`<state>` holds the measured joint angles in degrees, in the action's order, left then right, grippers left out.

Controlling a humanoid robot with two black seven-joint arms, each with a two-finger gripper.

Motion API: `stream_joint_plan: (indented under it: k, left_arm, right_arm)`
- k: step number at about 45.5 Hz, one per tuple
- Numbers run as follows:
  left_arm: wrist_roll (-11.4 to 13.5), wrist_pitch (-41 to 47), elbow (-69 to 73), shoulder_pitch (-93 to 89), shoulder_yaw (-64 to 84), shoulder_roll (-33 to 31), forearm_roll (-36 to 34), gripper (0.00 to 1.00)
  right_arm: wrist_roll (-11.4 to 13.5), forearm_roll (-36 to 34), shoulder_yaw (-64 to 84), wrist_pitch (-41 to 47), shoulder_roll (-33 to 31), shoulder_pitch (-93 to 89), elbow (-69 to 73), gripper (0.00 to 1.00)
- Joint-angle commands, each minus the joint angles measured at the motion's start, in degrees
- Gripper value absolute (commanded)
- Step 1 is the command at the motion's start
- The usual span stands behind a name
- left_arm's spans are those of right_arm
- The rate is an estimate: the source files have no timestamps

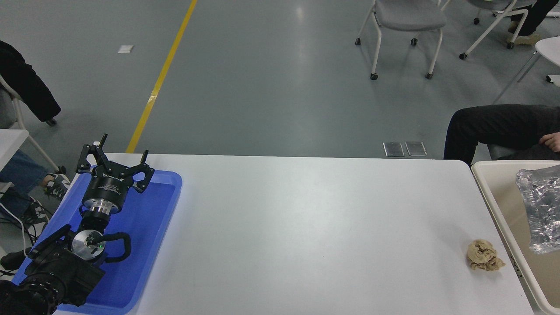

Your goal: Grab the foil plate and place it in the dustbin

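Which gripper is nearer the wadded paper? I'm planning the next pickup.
Only the left gripper shows, parked over the blue tray, far across from the wadded paper. The right is out of view.

1. The foil plate is shiny, crinkly silver, all wrinkled up, and it hangs from my right gripper over the bin at the far right, cut off by the picture's edge so I only see part of it

2. It looks tilted rather than flat

3. The dustbin is a big cream-beige plastic box with a thick rounded rim, sitting right off the table's right end, only partly in view
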<state>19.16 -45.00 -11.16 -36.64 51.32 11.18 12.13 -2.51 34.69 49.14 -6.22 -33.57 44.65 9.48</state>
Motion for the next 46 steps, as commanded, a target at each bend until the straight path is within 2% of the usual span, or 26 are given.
stream_joint_plan:
  k: [1,2,4,6,23,36,46]
  left_arm:
    - [0.0,0.0,0.0,0.0,0.0,0.0,0.0,1.0]
    - [0.0,0.0,0.0,0.0,0.0,0.0,0.0,1.0]
    - [0.0,0.0,0.0,0.0,0.0,0.0,0.0,1.0]
    - [0.0,0.0,0.0,0.0,0.0,0.0,0.0,1.0]
    - [-0.2,0.0,0.0,0.0,0.0,-0.2,0.0,1.0]
    - [-0.2,0.0,0.0,0.0,0.0,-0.2,0.0,1.0]
    - [-0.3,0.0,0.0,0.0,0.0,-0.2,0.0,1.0]
  right_arm:
    - [-0.1,-0.5,-0.2,-0.3,0.6,-0.5,-0.5,0.8]
    - [-0.1,-0.5,-0.3,-0.3,0.6,-0.3,-0.4,0.86]
    - [-0.1,-0.8,-0.3,-0.1,0.5,-0.2,-0.4,0.88]
    - [-0.2,-0.8,-0.3,-0.1,0.5,0.0,-0.3,1.0]
    - [-0.7,0.2,0.2,0.5,2.2,6.6,5.2,1.0]
    - [-0.5,7.0,6.6,2.3,-3.5,28.5,33.1,1.0]
    - [-0.5,9.2,10.8,5.9,-4.0,43.1,51.4,1.0]
